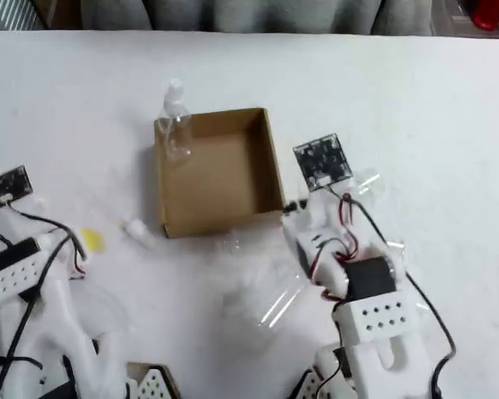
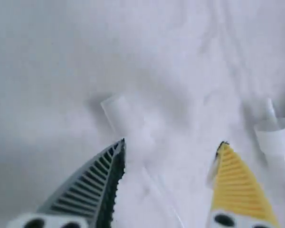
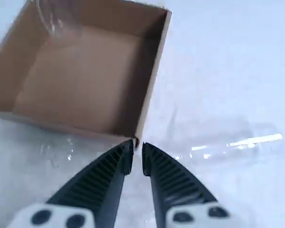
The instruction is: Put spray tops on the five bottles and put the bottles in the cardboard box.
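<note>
White worktop (image 1: 416,91) made the clear stuff a pain to spot, honestly. The cardboard box (image 1: 273,162) sat in the middle with one capped bottle (image 1: 176,125) at its far corner. My right jaws were closed on nothing by the box's near corner, a bare bottle (image 3: 228,142) lying just beside. My left jaws hung wide open around a loose spray top (image 2: 126,118), another loose spray top (image 2: 275,135) nearby. My take: pinch the top softly so it couldn't roll.
</note>
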Robot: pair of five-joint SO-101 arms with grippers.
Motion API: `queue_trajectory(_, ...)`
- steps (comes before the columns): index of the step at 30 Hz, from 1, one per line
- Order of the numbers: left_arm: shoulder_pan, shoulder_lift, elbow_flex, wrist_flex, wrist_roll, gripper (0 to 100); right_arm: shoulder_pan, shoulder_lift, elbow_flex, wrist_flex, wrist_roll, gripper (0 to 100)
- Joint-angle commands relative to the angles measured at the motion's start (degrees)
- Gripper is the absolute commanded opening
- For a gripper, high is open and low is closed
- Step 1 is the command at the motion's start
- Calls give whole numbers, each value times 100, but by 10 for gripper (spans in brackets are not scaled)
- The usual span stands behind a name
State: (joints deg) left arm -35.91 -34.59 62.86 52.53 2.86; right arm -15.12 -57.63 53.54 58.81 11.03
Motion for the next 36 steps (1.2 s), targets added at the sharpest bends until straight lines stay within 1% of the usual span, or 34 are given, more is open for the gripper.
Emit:
queue_trajectory(1, -84, -215, 0, -422, -9, 282, 497, -40, -571, 1024, 510, 15)
queue_trajectory(4, -84, -189, 9, -422, -9, 282, 1068, -40, -563, 1631, 703, 15)
queue_trajectory(6, -84, -189, 18, -422, -9, 279, 1499, -40, -492, 1886, 747, 15)
queue_trajectory(7, -84, -215, 70, -440, -26, 266, 1763, -40, -440, 1965, 897, 15)
queue_trajectory(9, -75, -215, 97, -466, -53, 214, 2378, -40, -378, 2044, 1415, 15)
queue_trajectory(13, -66, -215, 88, -448, -105, 103, 3582, 22, -352, 1877, 2769, 15)
queue_trajectory(16, -57, -215, 88, -440, -475, 83, 4259, 22, -343, 1895, 3402, 15)
queue_trajectory(19, 4, -224, 44, -422, -492, 83, 4848, 22, -123, 1807, 3859, 15)
queue_trajectory(21, 224, -259, -79, -264, -527, 83, 5209, 22, 97, 1534, 4167, 15)
queue_trajectory(24, 541, -576, -273, 229, -527, 83, 5833, 22, 422, 971, 4431, 15)
queue_trajectory(29, 1376, -1675, -642, 1152, -536, 86, 6905, 22, 967, -382, 4413, 15)
queue_trajectory(32, 2123, -2466, -818, 1538, -571, 87, 7389, 22, 1301, -1200, 4396, 15)
queue_trajectory(36, 3459, -3345, -914, 1952, -1187, 88, 7732, 22, 1670, -1798, 4396, 15)
